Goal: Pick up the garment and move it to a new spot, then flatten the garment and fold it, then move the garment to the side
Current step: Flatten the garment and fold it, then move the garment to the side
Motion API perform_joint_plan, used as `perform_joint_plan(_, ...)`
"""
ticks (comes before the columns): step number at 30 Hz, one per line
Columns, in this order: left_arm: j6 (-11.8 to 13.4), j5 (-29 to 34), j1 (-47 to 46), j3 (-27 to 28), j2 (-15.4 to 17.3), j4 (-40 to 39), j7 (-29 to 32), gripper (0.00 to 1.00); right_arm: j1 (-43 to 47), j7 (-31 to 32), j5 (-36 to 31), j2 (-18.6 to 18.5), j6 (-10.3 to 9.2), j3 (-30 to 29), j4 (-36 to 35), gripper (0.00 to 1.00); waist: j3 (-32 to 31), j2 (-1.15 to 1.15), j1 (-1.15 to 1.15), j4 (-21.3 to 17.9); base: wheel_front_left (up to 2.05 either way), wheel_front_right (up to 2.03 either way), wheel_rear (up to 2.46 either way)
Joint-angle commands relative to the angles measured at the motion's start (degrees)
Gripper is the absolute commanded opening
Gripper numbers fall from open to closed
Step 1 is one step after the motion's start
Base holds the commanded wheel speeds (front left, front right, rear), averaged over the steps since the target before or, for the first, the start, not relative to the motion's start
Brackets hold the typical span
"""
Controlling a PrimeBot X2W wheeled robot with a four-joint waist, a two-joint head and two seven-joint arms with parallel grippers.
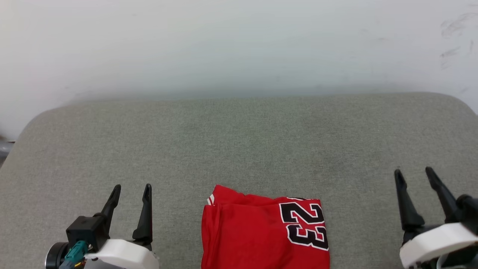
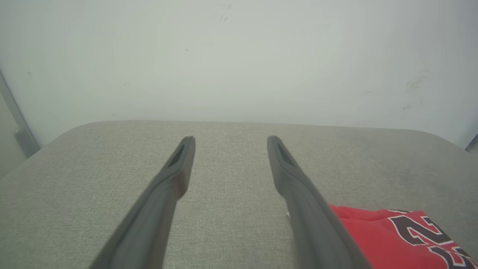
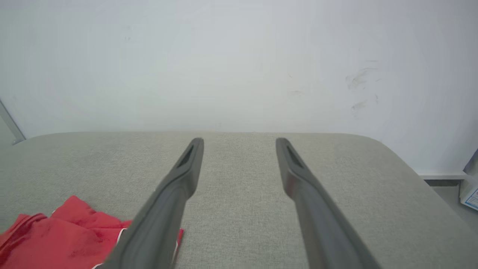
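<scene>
Lying folded into a compact, roughly square packet, the soft bright red jersey garment (image 1: 261, 235) rests at the near middle of the grey-green woven fabric surface with rounded corners (image 1: 239, 142), and its nearest part is cut by the edge of the head view. A large black number 23 (image 1: 304, 228) with white outline sits on its right part, turned sideways, and a bit of red-and-white stripe trim shows at its far left corner. The left gripper (image 1: 133, 186), with two long dark fingers, stands to the left of the garment, apart from it, its fingers spread and holding nothing. The right gripper (image 1: 413, 170) is farther off on the other side, its fingers also apart and empty. Behind the surface rises a plain pale wall (image 1: 239, 45) with some dark scuff marks (image 1: 453, 26) at the upper right.
</scene>
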Motion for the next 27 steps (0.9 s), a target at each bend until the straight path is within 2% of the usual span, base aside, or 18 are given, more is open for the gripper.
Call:
perform_joint_plan(1, 0.27, 0.33, 1.09, 0.38, -0.05, 0.09, -0.34, 1.00, 1.79, 0.49, -1.03, 0.71, -0.03, 0.14, -1.72, 1.00, -0.40, 0.00, 0.01, -0.18, 0.00, 0.00, 0.00)
perform_joint_plan(6, 0.18, 0.44, 2.30, 0.83, -0.65, 0.37, -0.38, 1.00, 5.18, 2.47, -1.77, 2.35, -0.03, 0.96, -5.65, 1.00, -0.89, 0.00, 0.01, -0.24, 0.00, 0.00, 0.00)
perform_joint_plan(14, -0.73, 0.66, 1.63, 1.25, -1.18, 1.26, -0.44, 1.00, 6.09, 4.39, 0.13, 3.34, -0.03, 0.67, -6.78, 1.00, -0.75, 0.00, 0.01, -0.18, 0.00, 0.00, 0.00)
perform_joint_plan(22, -1.81, 2.05, -1.09, 0.97, -1.76, 1.55, -0.47, 1.00, 6.56, 8.59, 8.18, 1.52, -0.03, -4.59, -0.47, 1.00, 0.84, 0.00, 0.01, 2.03, 0.00, 0.00, 0.00)
perform_joint_plan(27, -2.91, 3.31, -3.75, 1.06, -2.71, 0.48, -0.42, 1.00, 4.13, 15.78, 16.67, -1.20, -0.02, -4.51, 5.86, 1.00, 4.82, 0.00, 0.01, 4.41, 0.00, 0.00, 0.00)
